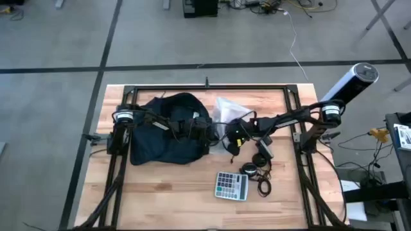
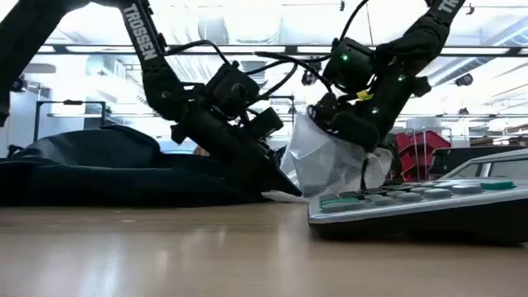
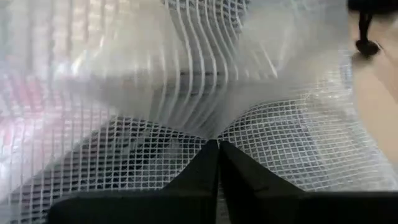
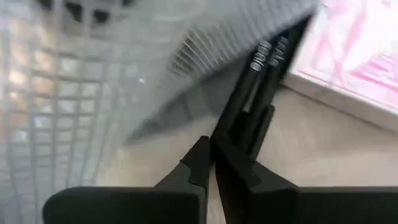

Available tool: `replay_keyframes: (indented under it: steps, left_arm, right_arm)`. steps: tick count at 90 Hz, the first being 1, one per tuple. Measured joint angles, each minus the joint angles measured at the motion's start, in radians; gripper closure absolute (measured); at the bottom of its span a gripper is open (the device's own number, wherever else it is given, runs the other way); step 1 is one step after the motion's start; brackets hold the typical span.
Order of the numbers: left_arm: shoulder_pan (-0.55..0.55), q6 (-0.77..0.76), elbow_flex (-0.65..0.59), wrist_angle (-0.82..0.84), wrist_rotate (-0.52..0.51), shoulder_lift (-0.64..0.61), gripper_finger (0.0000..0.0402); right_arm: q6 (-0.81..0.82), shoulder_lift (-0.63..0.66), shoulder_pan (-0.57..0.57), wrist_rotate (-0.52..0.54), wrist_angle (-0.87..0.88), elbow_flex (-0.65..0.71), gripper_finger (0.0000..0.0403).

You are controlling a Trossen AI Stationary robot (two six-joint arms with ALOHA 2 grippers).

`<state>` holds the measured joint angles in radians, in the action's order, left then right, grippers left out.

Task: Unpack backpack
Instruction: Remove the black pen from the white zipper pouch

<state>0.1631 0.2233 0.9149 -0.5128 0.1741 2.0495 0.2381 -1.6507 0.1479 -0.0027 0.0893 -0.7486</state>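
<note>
two grippers are at work on one item, so the step calls for coordination. the table (image 1: 167,192) fills the middle of the high view. the backpack (image 1: 168,128), dark navy and slumped, lies left of centre in that view, at the table's far-left part. just to its right, upper centre of the frame, sits the mesh pouch (image 1: 226,110), silvery and translucent, which appears to be what is being dealt with now.

the left gripper (image 3: 217,144) has its fingers pressed together on a fold of the mesh, pinching it. the right gripper (image 4: 210,149) also has its fingers closed; black pens lie at their tips, but i cannot tell for sure that they grip the pens.

to do this well, i judge one arm should hold while the other draws the contents out of the pouch, pulling along the table and not upward, since thin mesh bunches and slips.

lower centre lie the calculator (image 1: 231,186) and black headphones (image 1: 255,168); set the pouch apart from them.
</note>
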Motion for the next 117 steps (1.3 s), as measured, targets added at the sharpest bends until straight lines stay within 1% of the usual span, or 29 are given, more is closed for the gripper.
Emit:
replay_keyframes:
  steps: [11,28,39,49,57,65,72,81,90,100,109,117]
  left_arm:
    - [-0.002,-0.004,-0.002,0.014,0.006,-0.012,0.0396]
    - [-0.002,-0.004,-0.002,0.027,0.006,-0.015,0.0396]
    - [-0.001,-0.004,-0.001,0.034,0.0,-0.016,0.0396]
    - [-0.001,-0.001,-0.001,0.034,-0.001,-0.016,0.0396]
    - [-0.001,0.0,-0.001,0.034,-0.002,-0.016,0.0396]
    - [-0.001,0.001,-0.001,0.034,-0.003,-0.016,0.0396]
    - [-0.001,0.007,-0.001,0.034,-0.005,-0.016,0.0396]
    - [-0.001,0.011,-0.001,0.034,-0.005,-0.016,0.0396]
    - [-0.001,0.02,-0.001,0.035,-0.005,-0.016,0.0396]
    - [-0.002,0.026,-0.001,0.034,0.0,-0.016,0.0396]
    - [-0.002,0.03,-0.001,0.035,0.0,-0.016,0.0396]
    - [-0.002,0.031,-0.001,0.034,0.0,-0.016,0.0396]
  right_arm:
    - [-0.002,0.081,-0.009,0.041,0.114,0.006,0.0403]
    - [-0.009,0.22,-0.023,0.151,0.27,0.005,0.0402]
    - [-0.034,0.309,-0.029,0.164,0.282,0.005,0.0402]
    - [-0.074,0.328,-0.029,0.163,0.232,0.021,0.0402]
    - [-0.102,0.3,-0.029,0.13,0.148,0.041,0.0401]
    - [-0.106,0.243,-0.022,0.067,0.059,0.061,0.0382]
    - [-0.109,0.178,-0.02,0.026,0.004,0.064,0.0349]
    - [-0.124,0.109,-0.013,0.026,0.003,0.06,0.0296]
    - [-0.139,0.067,0.005,0.028,-0.01,0.055,0.0247]
    - [-0.154,0.026,0.022,0.029,-0.057,0.055,0.021]
    - [-0.168,-0.007,0.031,-0.023,-0.09,0.054,0.0206]
    - [-0.169,-0.031,0.035,-0.041,-0.098,0.053,0.023]
